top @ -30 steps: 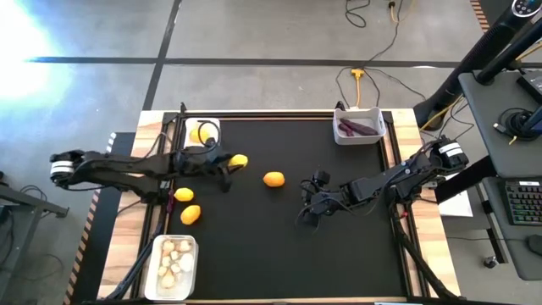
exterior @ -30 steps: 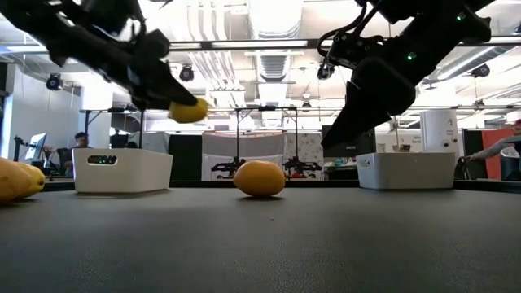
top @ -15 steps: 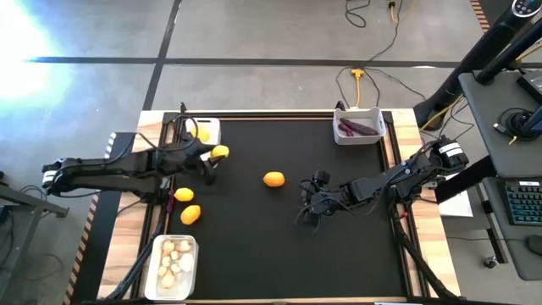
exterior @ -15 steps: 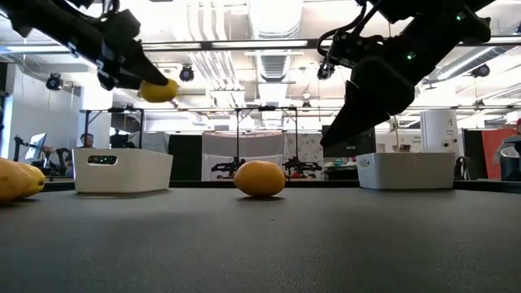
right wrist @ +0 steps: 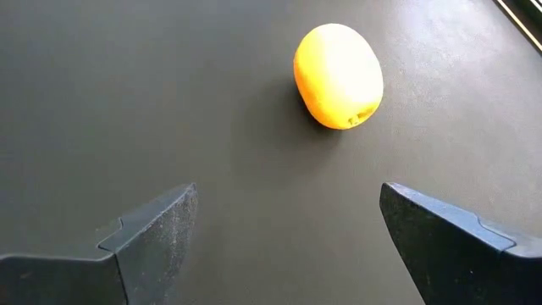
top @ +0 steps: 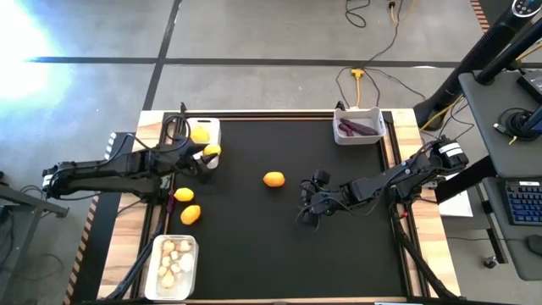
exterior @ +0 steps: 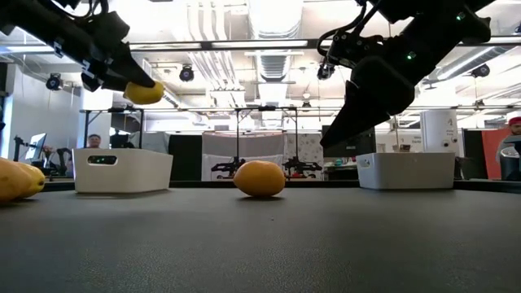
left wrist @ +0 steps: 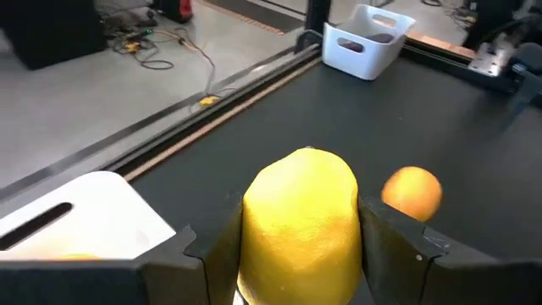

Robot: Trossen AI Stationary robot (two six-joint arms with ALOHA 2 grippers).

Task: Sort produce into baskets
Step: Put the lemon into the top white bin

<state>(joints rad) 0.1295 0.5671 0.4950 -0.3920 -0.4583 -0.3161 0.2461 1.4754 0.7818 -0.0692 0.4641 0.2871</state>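
Lemon (top: 273, 179) alone on open mat (top: 339, 254)

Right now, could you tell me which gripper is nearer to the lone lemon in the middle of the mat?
The right gripper: it hovers open just beside that lemon. The left gripper is farther off, holding another lemon at the lemon basket.

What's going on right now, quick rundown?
Left pincer shut on a lemon, raised at the edge of the lemon bin. Right pincer open, facing the mid-table lemon. Nothing in the way.
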